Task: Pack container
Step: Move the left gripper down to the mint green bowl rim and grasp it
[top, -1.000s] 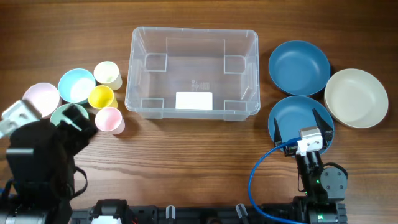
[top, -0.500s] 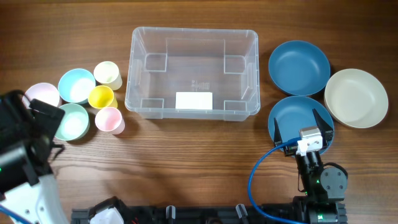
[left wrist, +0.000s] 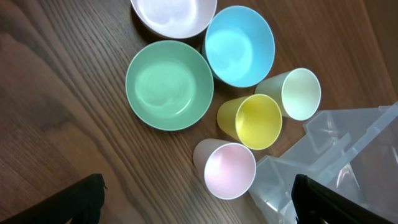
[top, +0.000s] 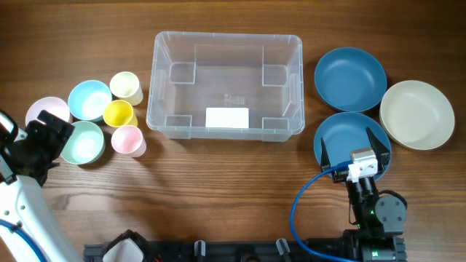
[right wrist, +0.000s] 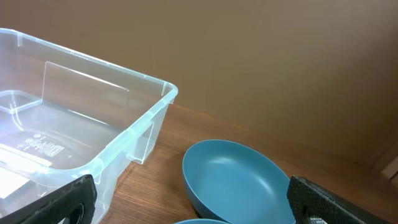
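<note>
Guessing the container (top: 226, 34) is light, stiff, slick, so grab its rim; left pincer (left wrist: 202, 199) and right pincer (right wrist: 189, 202) both spread apart, empty.

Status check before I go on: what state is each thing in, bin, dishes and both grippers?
container: upright, lidless, empty.
left gripper: open, holding nothing.
right gripper: open, holding nothing.
yellow cup: upright, empty.
pink cup: upright, empty.
cream cup: upright, empty.
green bowl: upright, empty.
light blue bowl: upright, empty.
pink bowl: upright, empty.
far blue bowl: upright, empty.
near blue bowl: upright, visible part empty.
cream bowl: upright, empty.
</note>
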Controlling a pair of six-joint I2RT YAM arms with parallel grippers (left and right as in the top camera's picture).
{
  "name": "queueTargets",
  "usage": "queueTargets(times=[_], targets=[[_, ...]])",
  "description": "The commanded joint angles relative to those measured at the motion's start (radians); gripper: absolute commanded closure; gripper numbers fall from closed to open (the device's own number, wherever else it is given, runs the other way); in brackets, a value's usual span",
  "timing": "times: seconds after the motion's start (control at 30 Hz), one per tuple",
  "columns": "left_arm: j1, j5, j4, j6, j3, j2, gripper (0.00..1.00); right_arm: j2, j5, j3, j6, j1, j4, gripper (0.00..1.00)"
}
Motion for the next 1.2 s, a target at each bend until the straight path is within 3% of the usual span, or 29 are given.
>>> queueTargets(times=[0.0,0.2,0.43,0.6,1.0,1.17], targets=[[0.003,0.023,-0.021,0.028,-0.008,-0.014,0.02,0.000,-0.017,-0.001,-0.008,0.005,0.003,0.00],[0.003,0.021,-0.011,0.029,-0.056,-0.075,0.01,0.000,-0.017,-0.001,-0.008,0.005,0.003,0.00],[0.003,-0.053,0.129,-0.082,-0.244,-0.100,0.00,0.000,-0.017,-0.001,-0.008,0.005,0.003,0.00],[0.009,-0.065,0.277,-0.084,-0.383,-0.026,0.00,0.000,-0.017,-0.001,-0.008,0.005,0.003,0.00],[0.105,-0.064,0.372,-0.140,-0.385,0.194,0.00,0.000,-0.017,-0.001,-0.008,0.005,0.003,0.00],[0.105,-0.052,0.448,-0.144,-0.385,0.271,0.06,0.000,-0.017,-0.001,-0.008,0.005,0.003,0.00]])
